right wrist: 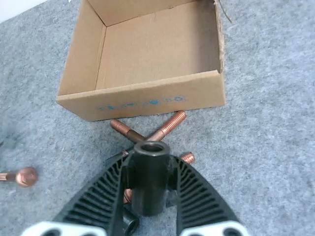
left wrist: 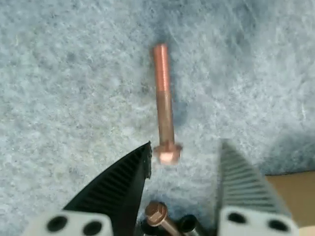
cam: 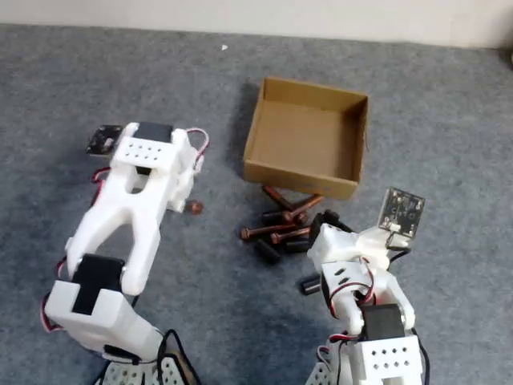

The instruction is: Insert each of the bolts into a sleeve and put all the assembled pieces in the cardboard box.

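Plainly the left gripper (left wrist: 186, 147) hung spread over a copper bolt (left wrist: 165, 103); the right gripper (right wrist: 150, 164) pinched a black sleeve (right wrist: 149, 184)

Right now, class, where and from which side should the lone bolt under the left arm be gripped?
Take the bolt by the middle of its shank, coming straight down from above, jaws closing across it. It lies flat on the carpet with free space either side; the wider head would probably seat less evenly.
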Robot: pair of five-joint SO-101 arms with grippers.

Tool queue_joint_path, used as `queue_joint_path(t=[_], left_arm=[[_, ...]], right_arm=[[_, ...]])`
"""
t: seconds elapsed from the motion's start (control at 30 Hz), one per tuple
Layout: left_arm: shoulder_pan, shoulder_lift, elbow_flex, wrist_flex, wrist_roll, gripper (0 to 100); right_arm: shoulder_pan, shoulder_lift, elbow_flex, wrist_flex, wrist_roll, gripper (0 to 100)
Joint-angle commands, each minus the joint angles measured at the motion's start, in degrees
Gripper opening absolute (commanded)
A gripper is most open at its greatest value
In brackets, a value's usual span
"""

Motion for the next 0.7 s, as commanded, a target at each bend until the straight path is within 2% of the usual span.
queue_joint_path(t=[0.0,0.17,0.37,0.47,0.53,0.67], left_arm=[[3.3,-0.4,-1.98,2.11,0.35,31],[3.56,-0.57,-5.41,8.97,0.18,34],[3.3,-0.48,-13.23,20.92,0.09,44],[3.56,-0.48,-16.57,24.18,0.09,50],[3.65,-0.48,-17.27,24.26,-2.9,53],[3.3,-0.48,-17.19,24.35,-15.12,56]], right_arm=[[1.01,-1.19,-0.31,0.4,-0.44,0.5],[1.01,-1.27,-0.31,0.4,-0.44,0.5],[1.63,-1.27,-0.31,0.4,-0.53,0.5],[1.63,-1.27,-0.31,0.31,-0.62,0.5],[1.63,-1.27,-0.31,0.31,-0.62,0.5],[1.63,-1.27,-0.31,0.31,-0.62,0.5]])
